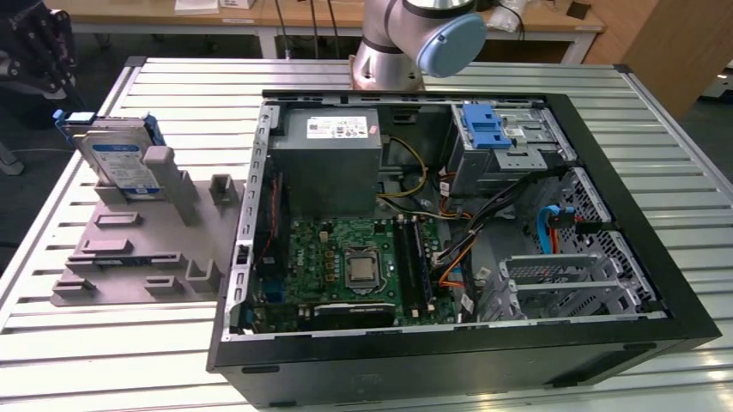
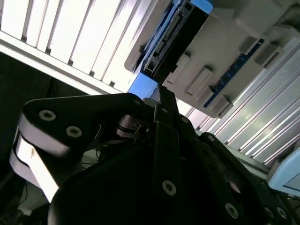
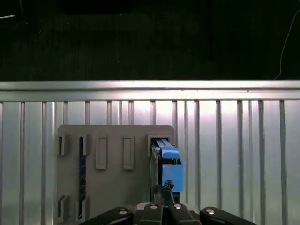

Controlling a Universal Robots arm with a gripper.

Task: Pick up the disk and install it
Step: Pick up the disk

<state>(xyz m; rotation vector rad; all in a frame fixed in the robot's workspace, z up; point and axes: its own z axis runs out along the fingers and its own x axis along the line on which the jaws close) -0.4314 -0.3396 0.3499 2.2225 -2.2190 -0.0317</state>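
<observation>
Disk [image 1: 118, 163], flat silver-grey slab framed in blue plastic, upright in grey holder [image 1: 137, 249]; jaws shut, empty

No print could be read. The disk [image 1: 119, 163] carried a white-and-blue label [image 1: 123, 170], lettering too small. The grey box [image 1: 332, 176] in the computer case [image 1: 458, 360] (11 o'clock inside it) bore a white sticker [image 1: 336, 129], equally illegible.

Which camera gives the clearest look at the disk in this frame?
The exterior view: the disk stands upright in the grey holder beside the computer case, labelled face and blue carrier visible. The first wrist view shows the disk edge-on; the second wrist view shows its connector edge.
</observation>
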